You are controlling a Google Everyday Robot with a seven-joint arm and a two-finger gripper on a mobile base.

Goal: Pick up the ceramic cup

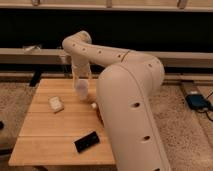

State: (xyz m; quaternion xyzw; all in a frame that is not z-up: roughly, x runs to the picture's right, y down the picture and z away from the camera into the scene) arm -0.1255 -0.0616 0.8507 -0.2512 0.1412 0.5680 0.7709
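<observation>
The ceramic cup (81, 90) is a small off-white cylinder standing near the middle back of the wooden table (45, 127). My gripper (81, 83) is at the end of the white arm, which comes down from above. It is by the cup, though I cannot tell whether it is at its rim. The top of the cup is in view, but I cannot tell whether it is gripped.
A small flat white boxy item (55, 104) lies left of the cup. The tip of a white bottle-like object (93, 105) shows to its right. A black flat device (86, 141) lies near the front edge. My large arm (127, 110) covers the table's right side and the orange bowl.
</observation>
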